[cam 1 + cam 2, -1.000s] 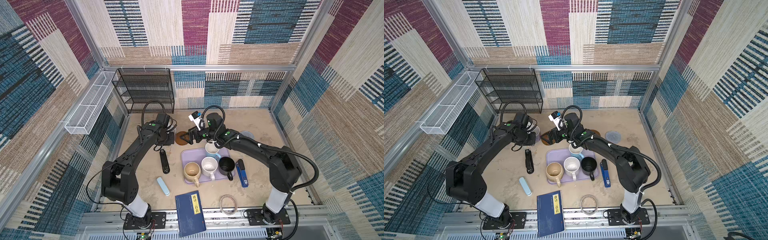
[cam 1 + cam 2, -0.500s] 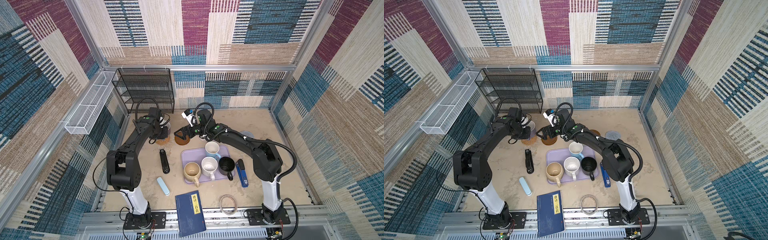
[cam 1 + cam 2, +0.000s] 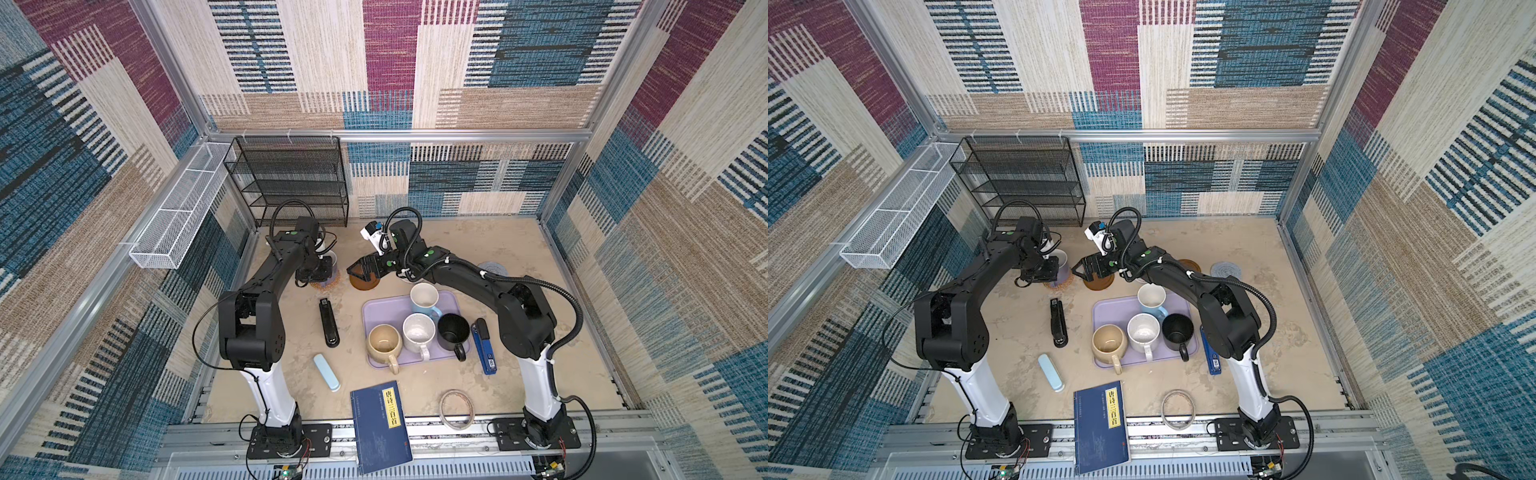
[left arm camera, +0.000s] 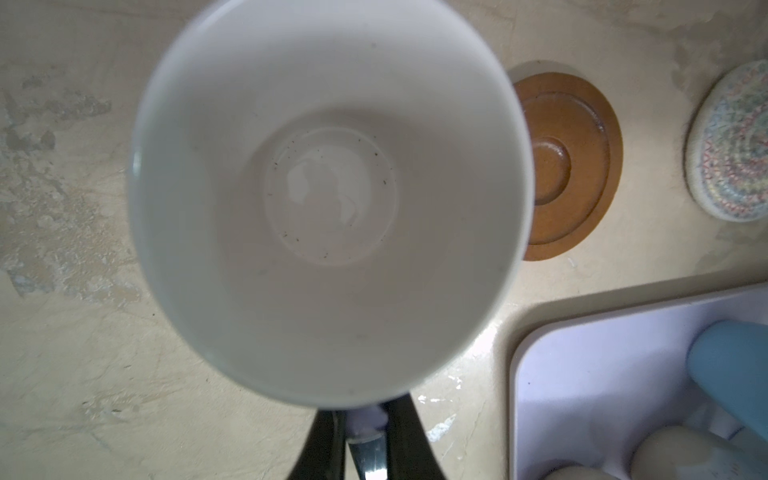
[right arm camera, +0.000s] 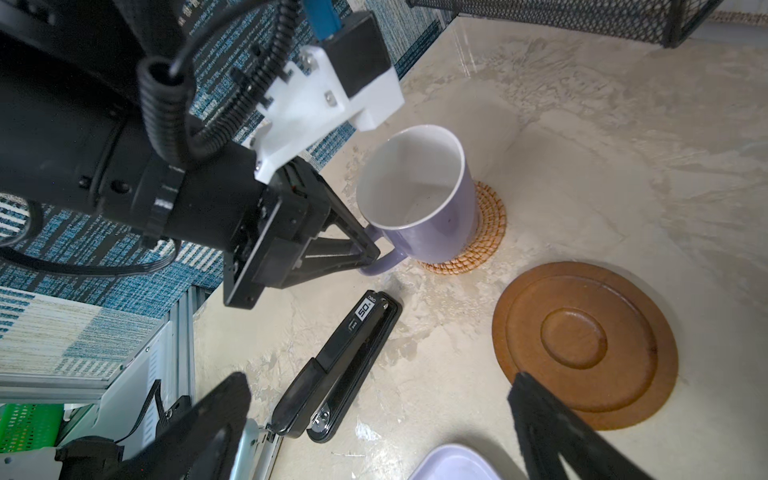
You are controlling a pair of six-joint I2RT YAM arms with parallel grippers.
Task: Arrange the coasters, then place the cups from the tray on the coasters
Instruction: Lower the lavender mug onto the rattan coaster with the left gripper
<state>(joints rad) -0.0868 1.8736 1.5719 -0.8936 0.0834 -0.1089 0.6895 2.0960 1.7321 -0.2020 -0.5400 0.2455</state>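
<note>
While one cup (image 5: 434,226) off tray (image 3: 382,311), four on.

Lilac mug (image 5: 419,208): upright, white inside, just above the tan rattan coaster (image 5: 482,241); handle pinched in the left end effector (image 5: 371,254). Dark brown wood coaster (image 5: 582,345): flat on the tabletop (image 5: 623,166) just beside it, bare. Second wood coaster (image 3: 1190,264), partly hidden, and grey-blue woven coaster (image 3: 1226,269): further right, bare. Pale lilac tray (image 3: 376,309): carries the light blue mug (image 3: 424,297), speckled white mug (image 3: 417,332), black mug (image 3: 452,331) and beige mug (image 3: 384,341), all upright.
</note>
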